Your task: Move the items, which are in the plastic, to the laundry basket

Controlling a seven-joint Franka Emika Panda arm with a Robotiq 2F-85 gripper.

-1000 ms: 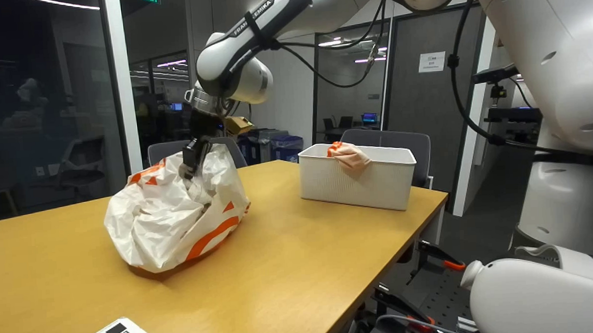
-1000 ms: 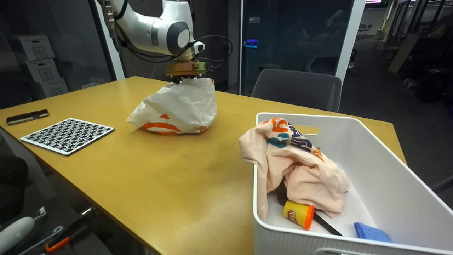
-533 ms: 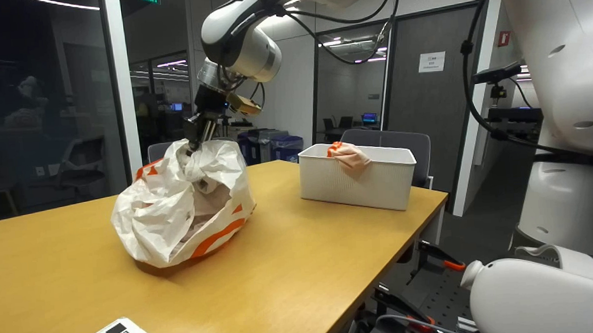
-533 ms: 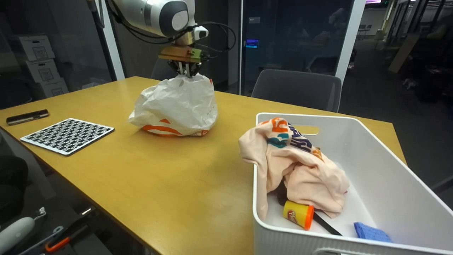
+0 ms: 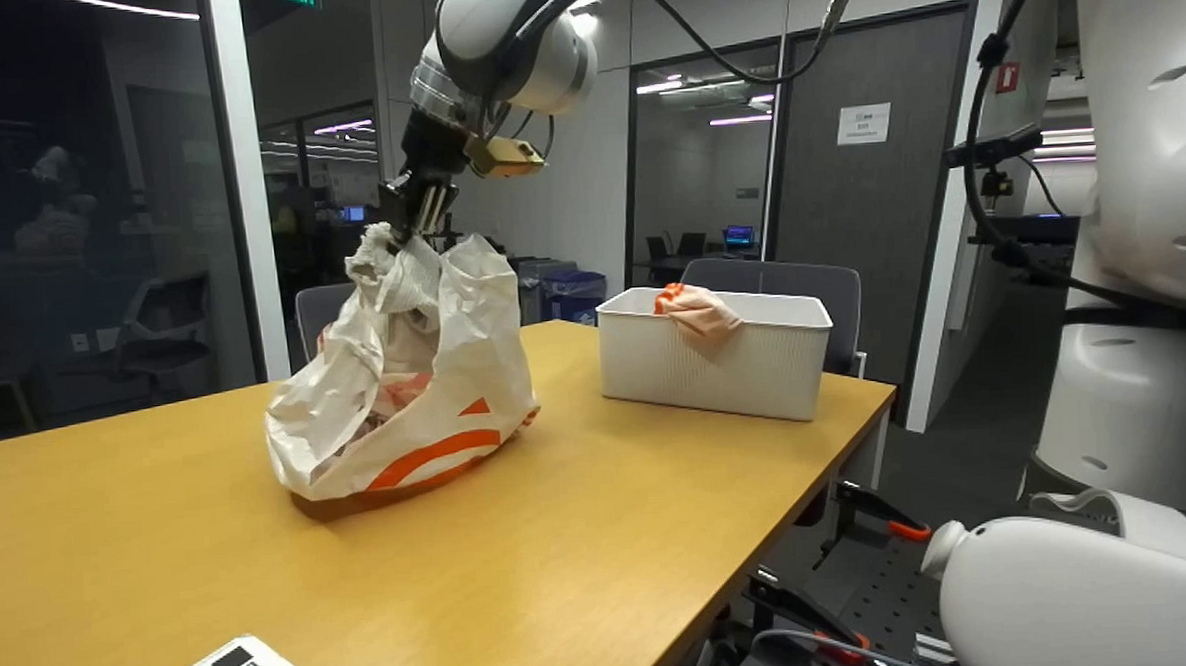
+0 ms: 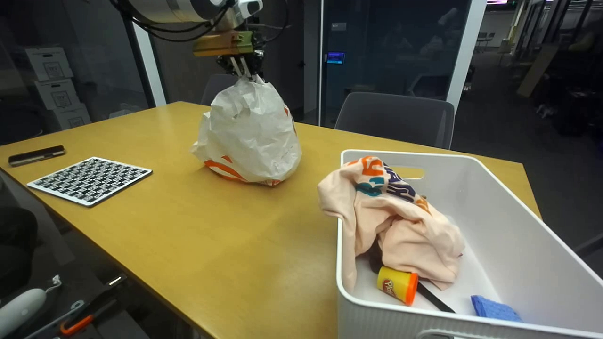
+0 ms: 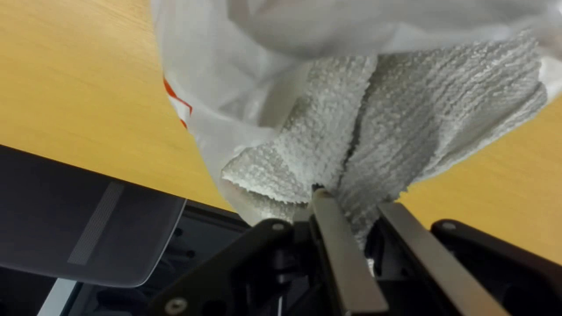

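Note:
My gripper (image 7: pixel 354 199) is shut on a grey-white fluffy cloth (image 7: pixel 325 149), which hangs between the fingers and runs down into the plastic bag. In an exterior view the cloth (image 5: pixel 406 286) rises out of the open side of the white and orange bag (image 5: pixel 489 363). The bag (image 6: pixel 249 134) stands stretched upward on the table beneath the gripper (image 6: pixel 247 75). I cannot tell whether bag film is also caught in the fingers. Some reddish and pale contents (image 5: pixel 400 393) show inside the bag. The white laundry basket (image 5: pixel 715 378) stands apart from the bag, near the table's end.
In the basket (image 6: pixel 499 221) lie a pink printed cloth (image 6: pixel 419 235) draped over the rim, a yellow tub (image 6: pixel 396 285), a blue piece (image 6: pixel 494 309) and a dark strip (image 6: pixel 435 296). A checkered board (image 6: pixel 89 181) and a dark object (image 6: pixel 36 156) lie on the table. Chairs (image 6: pixel 395 117) stand behind it.
My gripper has risen out of the bag, drawing the grey-white cloth up with it. The bag has stretched taller and shifted a little toward the basket. The basket has not moved.

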